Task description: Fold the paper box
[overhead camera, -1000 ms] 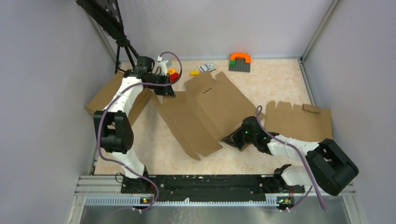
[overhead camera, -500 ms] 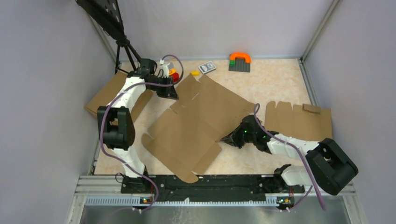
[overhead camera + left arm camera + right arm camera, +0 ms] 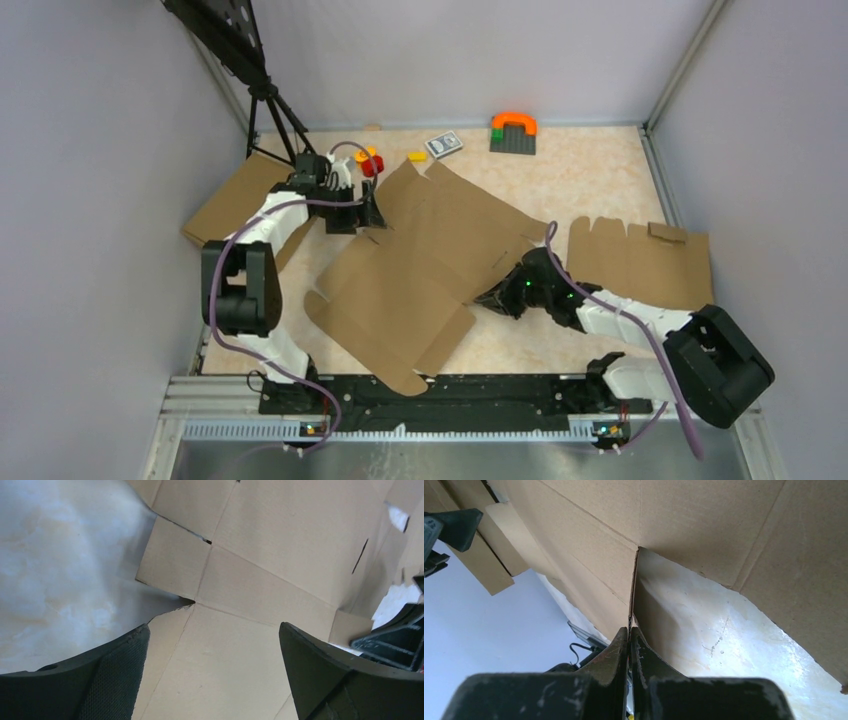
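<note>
So my left gripper (image 3: 214, 632) has its jaws wide apart, nothing between them, and the flat cardboard sheet (image 3: 420, 260) is right underneath. Meanwhile my right gripper (image 3: 630, 632) is pinched tight on that sheet's edge.

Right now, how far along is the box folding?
Barely started. Done: nothing folded; the box is a flat sheet with no walls up. In hand: the right gripper pinches its right edge, holding that side slightly raised, while the left gripper hangs open over its far left part, holding nothing. Left: every fold and tab.
</note>
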Available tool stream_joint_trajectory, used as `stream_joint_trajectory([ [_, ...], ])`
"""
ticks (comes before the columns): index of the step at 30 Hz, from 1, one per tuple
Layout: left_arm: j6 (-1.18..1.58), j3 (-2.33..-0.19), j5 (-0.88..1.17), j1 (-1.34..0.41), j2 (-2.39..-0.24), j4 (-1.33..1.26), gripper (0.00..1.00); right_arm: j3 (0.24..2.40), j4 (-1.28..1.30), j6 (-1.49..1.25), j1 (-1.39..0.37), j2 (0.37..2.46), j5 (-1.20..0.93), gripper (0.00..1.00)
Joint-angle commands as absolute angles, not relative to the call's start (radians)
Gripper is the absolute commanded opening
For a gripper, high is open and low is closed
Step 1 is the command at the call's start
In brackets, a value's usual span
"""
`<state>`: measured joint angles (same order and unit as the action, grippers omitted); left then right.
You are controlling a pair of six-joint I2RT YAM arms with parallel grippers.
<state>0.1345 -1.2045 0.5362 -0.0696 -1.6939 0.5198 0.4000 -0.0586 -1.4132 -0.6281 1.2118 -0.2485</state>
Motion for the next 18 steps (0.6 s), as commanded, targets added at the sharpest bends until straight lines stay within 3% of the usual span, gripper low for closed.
stream_joint_trajectory([
  [1, 0.324, -1.236, 0.571, -0.019, -1.706, 0.431, 0.99, 0.409, -0.052, -1.372, -0.623, 1.174, -0.249, 0.00],
  [9, 0.318, -1.232, 0.608, 0.067, -1.757, 0.397, 0.98, 0.412, -0.049, -1.371, -0.623, 1.165, -0.247, 0.00],
  [12, 0.297, -1.284, 0.655, 0.066, -1.844, 0.446, 0.86, 0.419, -0.047, -1.368, -0.623, 1.170, -0.249, 0.00],
  [18, 0.307, -1.305, 0.705, 0.056, -1.914, 0.430, 0.76, 0.430, -0.037, -1.359, -0.623, 1.183, -0.264, 0.00],
])
